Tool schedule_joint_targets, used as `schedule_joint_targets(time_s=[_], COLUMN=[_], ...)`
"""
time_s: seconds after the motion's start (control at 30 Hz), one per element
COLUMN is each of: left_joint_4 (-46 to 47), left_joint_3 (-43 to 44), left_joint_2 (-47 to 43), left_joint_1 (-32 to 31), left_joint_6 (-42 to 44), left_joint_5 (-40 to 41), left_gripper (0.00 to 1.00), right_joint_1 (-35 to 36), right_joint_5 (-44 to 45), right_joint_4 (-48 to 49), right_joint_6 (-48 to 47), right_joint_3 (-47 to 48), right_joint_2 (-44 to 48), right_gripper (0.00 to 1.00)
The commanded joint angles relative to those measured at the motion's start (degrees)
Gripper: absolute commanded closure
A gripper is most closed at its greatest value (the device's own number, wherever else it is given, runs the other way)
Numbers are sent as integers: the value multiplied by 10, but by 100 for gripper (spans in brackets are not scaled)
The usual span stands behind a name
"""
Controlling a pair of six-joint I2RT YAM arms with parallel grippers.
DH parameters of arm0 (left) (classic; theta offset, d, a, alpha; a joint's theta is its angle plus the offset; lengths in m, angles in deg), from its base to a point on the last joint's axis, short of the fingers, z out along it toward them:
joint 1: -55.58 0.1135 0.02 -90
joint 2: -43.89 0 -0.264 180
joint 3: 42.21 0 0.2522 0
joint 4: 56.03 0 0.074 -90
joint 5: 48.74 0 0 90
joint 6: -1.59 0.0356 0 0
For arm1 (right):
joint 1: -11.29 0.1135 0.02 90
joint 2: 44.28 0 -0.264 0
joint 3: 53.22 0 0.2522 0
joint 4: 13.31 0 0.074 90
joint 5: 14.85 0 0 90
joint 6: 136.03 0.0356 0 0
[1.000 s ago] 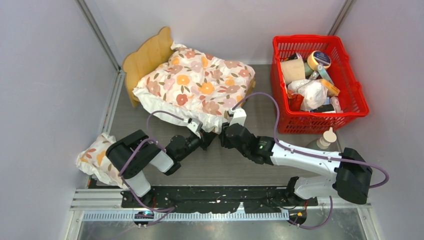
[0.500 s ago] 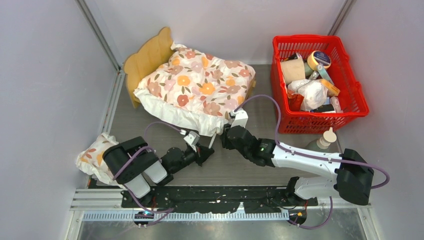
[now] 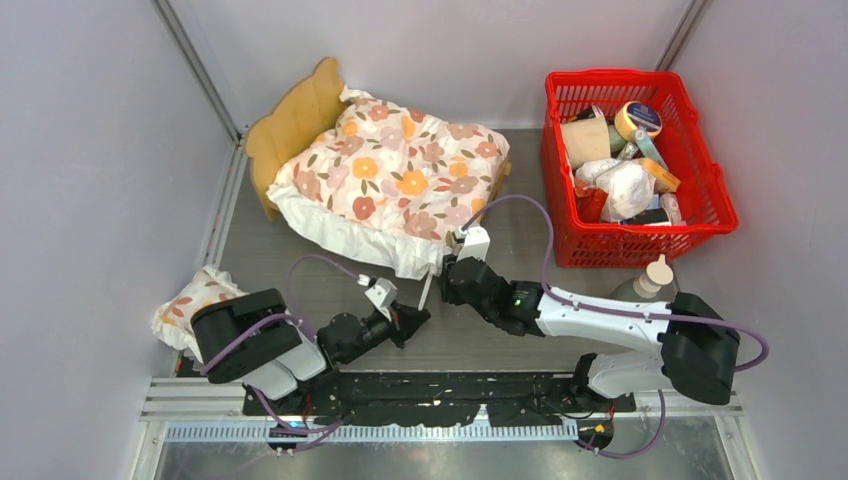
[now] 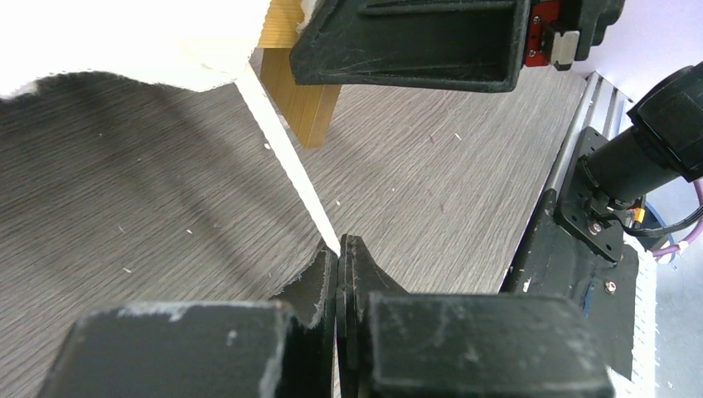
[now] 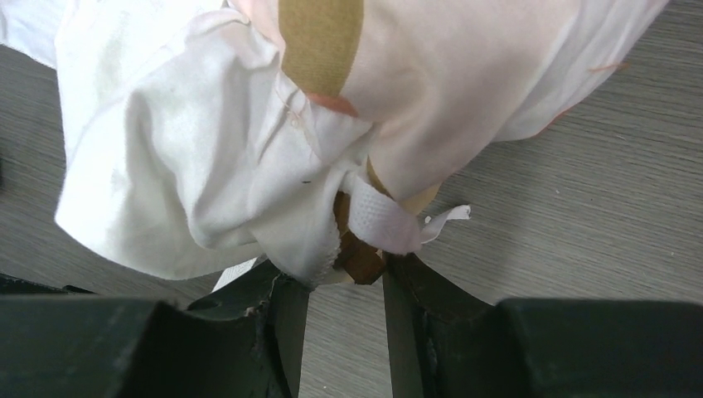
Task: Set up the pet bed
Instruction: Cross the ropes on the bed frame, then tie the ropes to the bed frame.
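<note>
Looking down on the table [image 3: 262, 250], the biggest thing out there is the pet bed [image 3: 292, 122], back left and set at an angle, its scalloped headboard toward the far-left corner. Most of it is hidden: a floral cushion [image 3: 400, 180] lies over the whole top, so only the headboard and a sliver of wood at the right edge show.

Over on the right stands a red basket [image 3: 640, 245], heaped so full that its contents are hard to sort out. A small floral pillow [image 3: 190, 305] is at the near left, partly tucked behind the left arm. A pale bottle [image 3: 652, 278] is half hidden behind the right arm.

Now the right claw [image 5: 344, 278] is at the bed's near corner, fingers a little apart and clamped on a wooden corner piece with white cushion cloth bunched in between. How much wood it has is hard to say, as the fabric covers it.

The left claw [image 4: 340, 249] is low over the table, just short of that corner, fingers pressed together on a thin white strip [image 4: 286, 153] running up to the cushion's edge. The pinched end is out of sight between the fingers.
</note>
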Motion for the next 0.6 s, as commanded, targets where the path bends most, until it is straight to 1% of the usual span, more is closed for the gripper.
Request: schedule_joint_targets(time_s=[0.0, 0.1, 0.17, 0.2, 0.3, 0.37, 0.43, 0.57], left_joint_4=[24, 23, 12, 1, -17, -17, -18, -26], left_joint_3=[-27, -31, -30, -27, -20, -20, -21, -24], left_joint_2=[-15, -30, -38, -42, -46, -46, -49, -50], left_joint_1=[-12, -13, -12, -12, -13, -12, -12, -13], left_joint_6=[1, -5, -6, -5, -8, -10, -10, -18], left_joint_5=[24, 34, 32, 31, 25, 24, 21, 9], left_gripper=[100, 100, 100, 100, 100, 100, 100, 100], right_joint_1=[-3, -2, -2, -2, -3, -3, -3, -7], right_joint_5=[-22, -33, -35, -36, -51, -51, -48, -52], right_joint_4=[92, 44, 4, -8, -53, -68, -49, 26], right_joint_6=[57, 44, 35, 31, 25, 18, 6, -51], right_joint_3=[19, 0, -13, -20, -31, -42, -67, -121], right_joint_2=[55, 107, 164, 177, 225, 239, 247, 235], right_gripper=[64, 53, 48, 46, 44, 43, 43, 48])
